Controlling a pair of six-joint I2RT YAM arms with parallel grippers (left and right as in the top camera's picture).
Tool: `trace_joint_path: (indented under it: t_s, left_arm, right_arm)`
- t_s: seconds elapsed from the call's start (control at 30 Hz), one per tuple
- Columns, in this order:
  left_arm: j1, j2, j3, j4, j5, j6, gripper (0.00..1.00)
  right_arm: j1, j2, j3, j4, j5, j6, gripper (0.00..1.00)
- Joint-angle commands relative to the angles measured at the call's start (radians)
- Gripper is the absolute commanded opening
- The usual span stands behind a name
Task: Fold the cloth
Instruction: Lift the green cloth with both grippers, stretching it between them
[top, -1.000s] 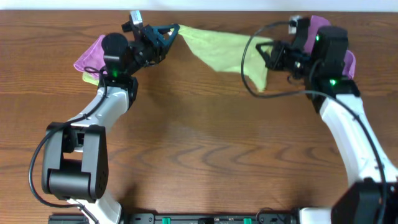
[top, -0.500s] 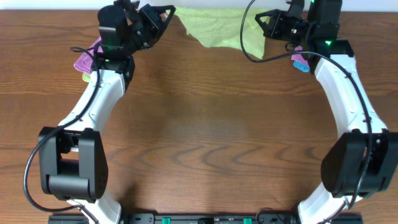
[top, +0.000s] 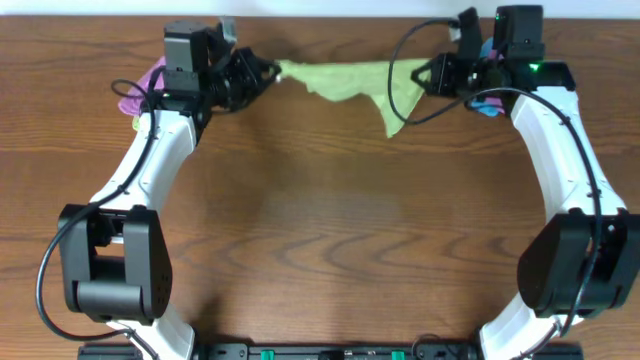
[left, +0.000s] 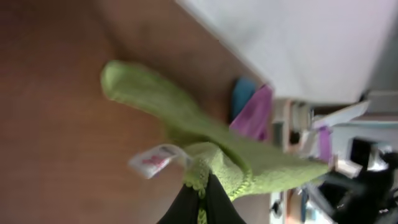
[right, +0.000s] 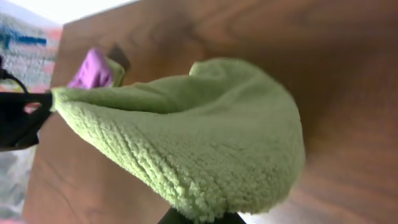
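Nearest to us, the wooden table (top: 320, 240) between the two arms carries nothing of the task; the work sits out at the far edge. There the cloth (top: 340, 80) hangs stretched between the two tools, and one loose corner droops back towards us.

The left gripper (top: 265, 72) is pinched tight on one corner. In its wrist view, the dark fingertips (left: 194, 204) meet on the lime pile just beside the white tag (left: 151, 161). The right gripper (top: 428, 76) holds the opposite end. Its fingers are almost buried under the fabric in its own camera, so we judge from the drawn line of the cloth, rather than from a clean sight of the jaws, that it is clamped on the cloth.

Beyond the left arm lies the purple cloth (top: 148, 80), and beyond the right wrist a blue cloth (top: 487, 106). Both are apart from the lime one.

As for progress, we read this as the opening stage. The cloth is gathered up by two corners of one edge and pulled out, but no fold shows anywhere in it. As we see it, what remains is to spread it flat on the bare wood, carry one edge over onto the other, and release with the edges matched.
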Motion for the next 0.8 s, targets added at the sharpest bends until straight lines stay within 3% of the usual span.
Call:
trace_joint_path:
  t_s: [0.0, 0.13, 0.43, 0.63, 0.77]
  left_arm:
    - [0.009, 0.002, 0.009, -0.097, 0.008, 0.135, 0.06]
    - [0.006, 0.002, 0.007, -0.281, 0.008, 0.238, 0.06]
    - [0.005, 0.002, 0.007, -0.538, 0.01, 0.392, 0.06]
    - [0.006, 0.0, 0.007, -0.626, 0.015, 0.457, 0.06]
    - [0.006, -0.002, 0.008, -0.511, 0.063, 0.397, 0.06]
  right_arm:
    - [-0.016, -0.001, 0.018, -0.043, 0.017, -0.06, 0.01]
    - [-0.009, -0.001, 0.018, -0.176, 0.016, -0.135, 0.01]
    - [0.021, -0.001, -0.024, -0.372, 0.042, -0.274, 0.01]
    - [0.077, -0.001, -0.1, -0.345, 0.003, -0.314, 0.01]
    - [0.088, -0.001, -0.069, -0.179, 0.103, -0.297, 0.01]
